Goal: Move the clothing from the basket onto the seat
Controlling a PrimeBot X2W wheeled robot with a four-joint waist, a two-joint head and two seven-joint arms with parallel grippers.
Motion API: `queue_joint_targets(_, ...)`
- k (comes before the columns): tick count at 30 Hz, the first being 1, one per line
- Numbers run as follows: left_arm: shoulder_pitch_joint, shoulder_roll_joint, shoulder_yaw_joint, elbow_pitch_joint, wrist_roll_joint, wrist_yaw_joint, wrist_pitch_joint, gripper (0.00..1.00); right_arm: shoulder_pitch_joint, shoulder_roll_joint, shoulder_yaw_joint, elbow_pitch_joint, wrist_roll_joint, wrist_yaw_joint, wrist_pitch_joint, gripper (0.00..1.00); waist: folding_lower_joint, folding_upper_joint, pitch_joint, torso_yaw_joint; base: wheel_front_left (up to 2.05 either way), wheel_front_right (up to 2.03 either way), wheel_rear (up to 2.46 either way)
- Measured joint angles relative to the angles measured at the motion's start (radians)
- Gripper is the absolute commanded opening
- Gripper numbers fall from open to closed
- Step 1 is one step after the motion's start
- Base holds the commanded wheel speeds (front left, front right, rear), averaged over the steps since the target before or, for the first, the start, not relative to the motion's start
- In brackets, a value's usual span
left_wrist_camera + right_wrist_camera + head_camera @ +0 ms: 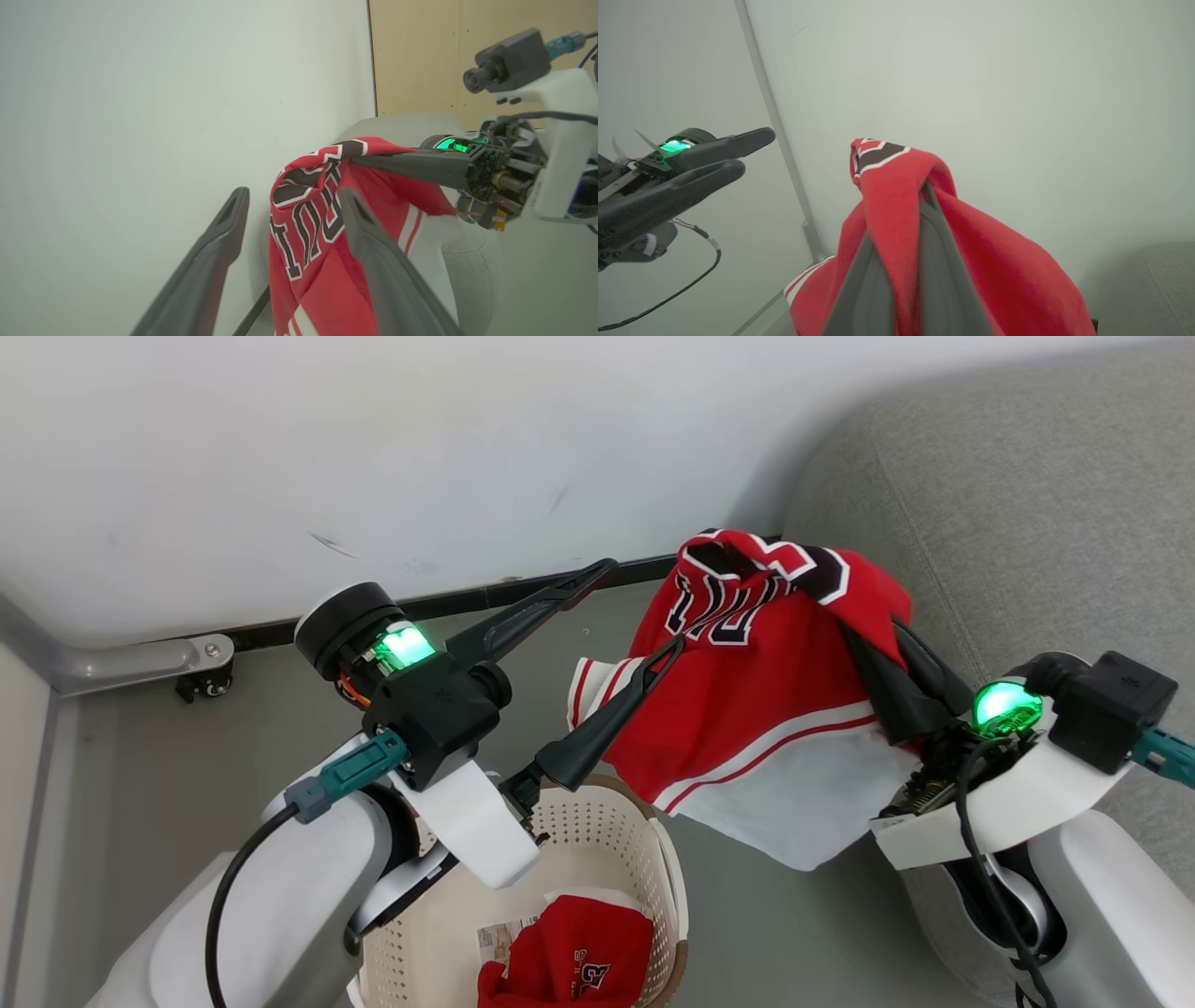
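Note:
A red jersey (747, 709) with white panels and dark lettering hangs in the air between the basket and the seat. My right gripper (924, 196) is shut on its upper fold, and the fabric drapes over both fingers. My left gripper (639, 607) stands open just left of the jersey, its lower fingertip clear of the cloth; in the left wrist view, the jersey (308, 233) shows between its spread fingers (219, 242). The cream basket (653, 840) sits below my left arm and holds another red jersey (569, 961). The grey seat (1027, 523) is at the right.
A white wall (373, 457) with a dark baseboard (448, 602) rises close behind the jersey. A grey metal bracket (140, 663) lies at the wall's foot on the left. Grey floor (775, 924) runs between basket and seat. A paper tag (504, 933) lies in the basket.

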Motion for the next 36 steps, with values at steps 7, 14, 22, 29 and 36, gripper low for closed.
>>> queue_joint_targets(7, 0.000, 0.001, -0.007, 0.000, -0.006, 0.000, 0.007, 1.00, 0.021, 0.002, -0.048, -0.018, -0.012, 0.000, 0.000, 0.00, 0.0000, 0.0000, 0.009, -0.015, 0.00, 0.00, 0.00)
queue_joint_targets(14, 0.000, 0.001, -0.019, -0.001, -0.012, 0.000, 0.010, 1.00, 0.051, 0.009, -0.091, -0.036, -0.026, 0.000, 0.000, 0.00, 0.0000, 0.0000, 0.020, -0.041, 0.00, 0.00, 0.00)
queue_joint_targets(22, -0.006, 0.002, -0.039, -0.001, -0.014, 0.000, 0.017, 1.00, 0.077, 0.023, -0.138, -0.056, -0.037, 0.000, 0.000, 0.00, 0.0000, 0.0000, 0.036, -0.085, 0.00, 0.00, 0.00)
queue_joint_targets(29, -0.018, 0.011, -0.054, -0.001, -0.015, 0.000, 0.026, 1.00, 0.099, 0.038, -0.172, -0.071, -0.052, 0.000, 0.000, 0.00, 0.0000, 0.0001, 0.052, -0.131, 0.00, 0.00, 0.00)
queue_joint_targets(36, -0.035, 0.017, -0.071, 0.000, -0.017, 0.000, 0.036, 1.00, 0.120, 0.063, -0.202, -0.091, -0.056, 0.000, 0.000, 0.00, 0.0000, 0.0000, 0.070, -0.180, 0.00, 0.00, 0.00)
